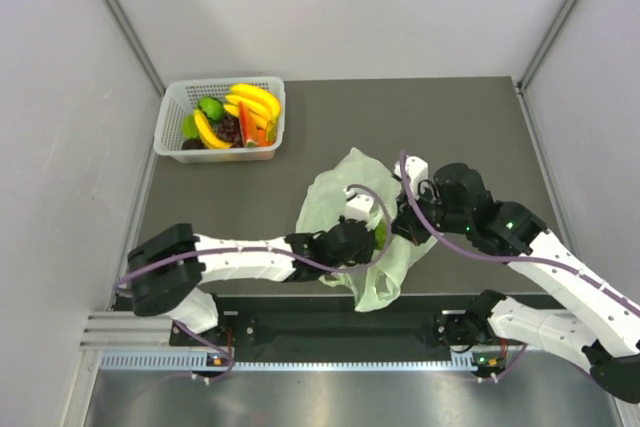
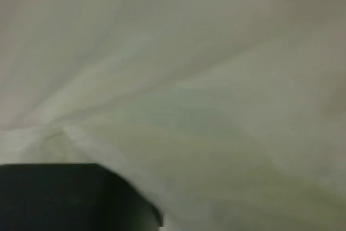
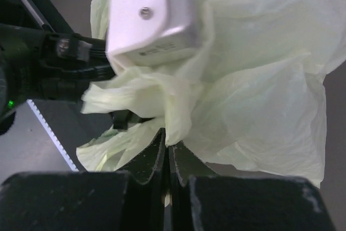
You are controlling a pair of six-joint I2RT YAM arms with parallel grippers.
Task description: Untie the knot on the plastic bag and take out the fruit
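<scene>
Your right gripper (image 3: 167,143) is clenched on a fold of the plastic bag (image 3: 259,96) at the near middle of the surface (image 1: 240,197), so hold firm and let the left gripper (image 1: 352,240), whose state I cannot tell, slowly tease apart what seems the knot (image 3: 154,93).

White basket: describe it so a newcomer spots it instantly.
On the dark table, look at the far left corner. The white lattice basket sits there, yellow bananas heaped on top. Unlike the crumpled pale green plastic bag nearer the front, it is rigid and rectangular.
</scene>
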